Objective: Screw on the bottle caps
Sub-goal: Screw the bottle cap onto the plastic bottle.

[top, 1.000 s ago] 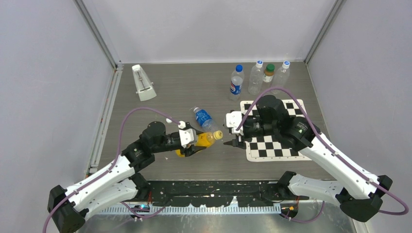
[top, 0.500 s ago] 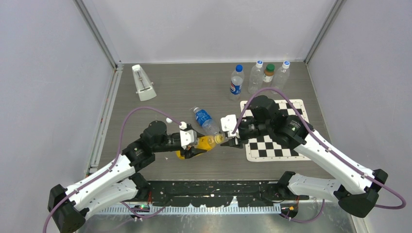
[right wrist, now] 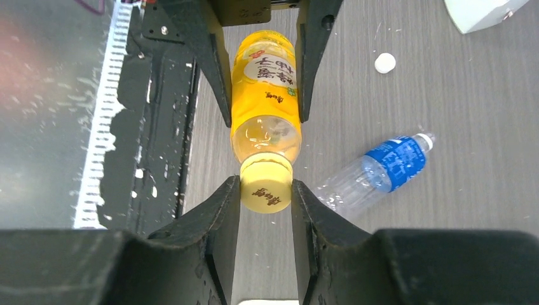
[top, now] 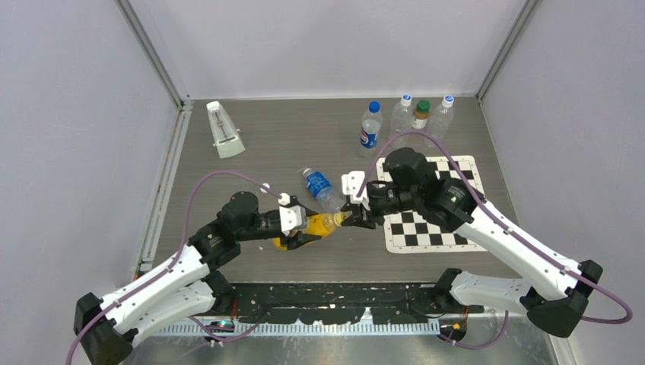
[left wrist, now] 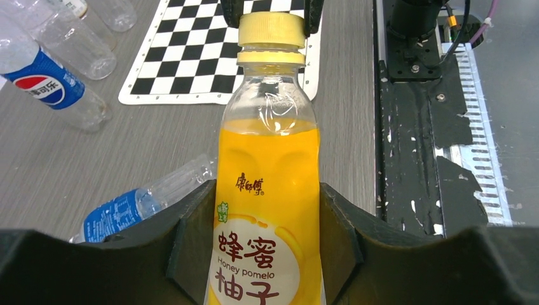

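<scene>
The left pincer (left wrist: 266,213) is clamped round the label of the honey pomelo bottle (left wrist: 267,146), holding it on its side above the desk (top: 258,152); the yellow cap (left wrist: 271,30) sits on the bottle's neck, facing the right arm; the right pincer (right wrist: 266,184) is closed against the cap, a finger on either side of its wall. I judge the cap small, stiff and light, and its ribbed side wall the right place to hold it; the bottle is thin plastic, seemingly empty, so light and apt to dent or slip in its glossy label if the twist drags on it. Just beyond lies a blue-labelled bottle (top: 321,188) on its side; a loose white cap (right wrist: 384,62) rests on the desk further off; the checkerboard mat (top: 426,228) lies under the right arm; four upright bottles (top: 403,122) stand close together at the far edge. Nothing blocks the twist.
</scene>
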`<state>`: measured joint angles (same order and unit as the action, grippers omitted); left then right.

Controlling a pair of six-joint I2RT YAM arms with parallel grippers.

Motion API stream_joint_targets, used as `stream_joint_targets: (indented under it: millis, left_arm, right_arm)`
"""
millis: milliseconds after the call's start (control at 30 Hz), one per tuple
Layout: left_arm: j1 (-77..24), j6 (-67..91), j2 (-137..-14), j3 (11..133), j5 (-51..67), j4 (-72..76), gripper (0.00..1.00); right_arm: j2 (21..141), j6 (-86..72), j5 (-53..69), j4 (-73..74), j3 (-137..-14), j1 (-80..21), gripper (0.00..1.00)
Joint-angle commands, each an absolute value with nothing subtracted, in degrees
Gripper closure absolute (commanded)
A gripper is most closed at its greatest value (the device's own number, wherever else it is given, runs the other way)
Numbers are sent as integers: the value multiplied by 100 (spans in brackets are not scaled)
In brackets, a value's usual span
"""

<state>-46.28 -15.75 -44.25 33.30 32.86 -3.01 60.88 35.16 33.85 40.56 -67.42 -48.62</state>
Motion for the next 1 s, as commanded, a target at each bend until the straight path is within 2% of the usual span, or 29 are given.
stream_joint_targets:
  millis: [0,100,200,333,433,500,600,633,667,700,767,833,967]
  left_arm:
    - [-4641,-1760,-4123,3272,2973,504,100]
    - [-4642,-1912,-4026,3162,2683,633,100]
    - [-4650,-2002,-3973,3093,2466,730,100]
    - [-4649,-2152,-3906,3025,2196,796,100]
    - [-4658,-2244,-3853,2950,2043,890,100]
    - [-4667,-2279,-3838,2929,2003,896,100]
    - [-4668,-2302,-3847,2939,1960,852,100]
    - [-4667,-2303,-3858,2950,1944,817,100]
    - [-4667,-2287,-3867,2956,1928,784,100]
    - [-4667,-2263,-3884,2973,1907,768,100]
    - [-4667,-2190,-3923,3011,1884,712,100]
    - [-4667,-2107,-3960,3059,1862,645,100]
    - [-4667,-1960,-4060,3153,1891,483,100]
  right_arm:
    - [6379,1809,3390,3712,-6842,-4896,89]
    - [6485,530,2996,3271,-6789,-4896,91]
    - [6514,-1586,1870,2848,-6671,-4889,99]
    - [6580,-4018,640,2660,-6596,-4887,99]
    - [6631,-5296,247,2753,-6576,-4878,99]
    - [6623,-5520,207,2675,-6552,-4878,97]
    - [6504,-5163,100,2490,-6575,-4880,78]
    - [6456,-4692,117,2436,-6588,-4878,66]
    - [6349,-4359,173,2296,-6590,-4878,59]
    - [6286,-3680,309,2242,-6596,-4878,48]
    - [6075,-2544,611,2128,-6581,-4879,37]
    - [5869,-1479,922,2081,-6527,-4878,31]
    - [5474,718,1756,2284,-6345,-4878,29]
